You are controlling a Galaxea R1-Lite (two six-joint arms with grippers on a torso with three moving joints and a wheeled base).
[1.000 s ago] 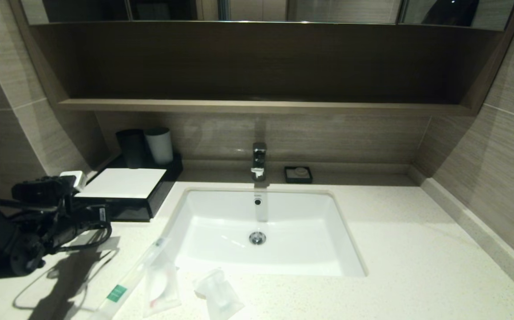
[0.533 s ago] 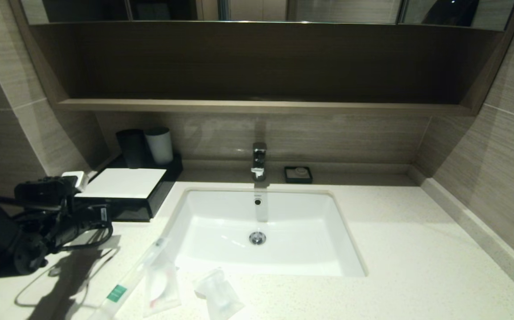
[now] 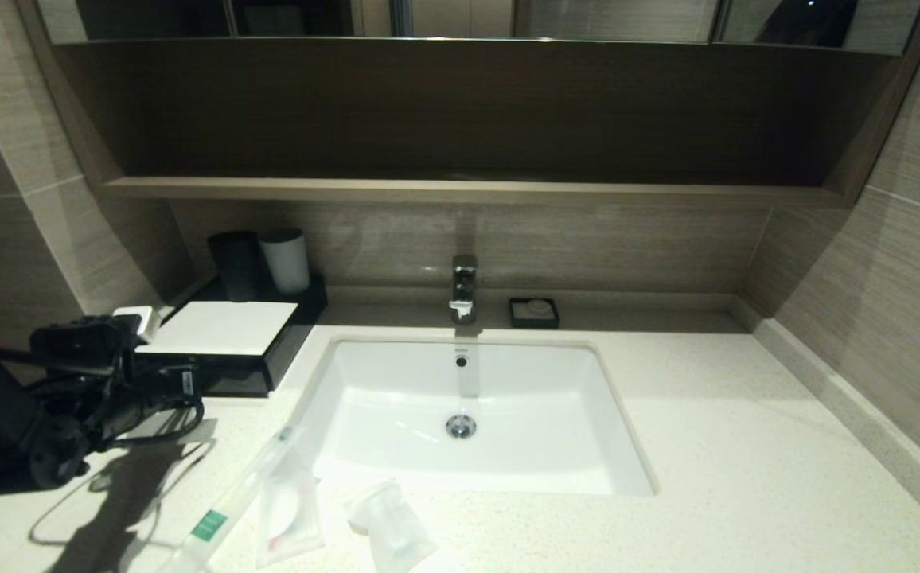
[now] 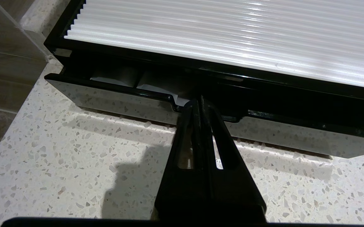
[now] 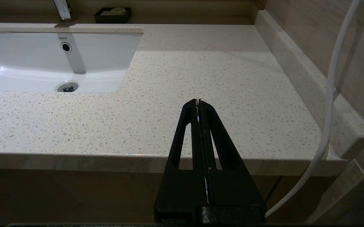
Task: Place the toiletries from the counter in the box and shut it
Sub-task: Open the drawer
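Three packets (image 3: pixel 285 509) lie loose at the bench (image 3: pixel 746 477) near edge, left of the basin: one long toothbrush pack, two small flat ones. Left gripper (image 4: pixel 200 102), jaws pressed shut on nothing, sits at the notch in the drawer front of the one box (image 3: pixel 225 338) in the far-left corner, drawer slightly ajar. Hook the notch, pull straight, low. Right gripper (image 5: pixel 198 102) shut, empty, parked off the bench's right end.

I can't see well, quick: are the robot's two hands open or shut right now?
Left gripper: shut, tips at the notch in the box drawer front, holding nothing visible.
Right gripper: shut, empty, by the counter edge.
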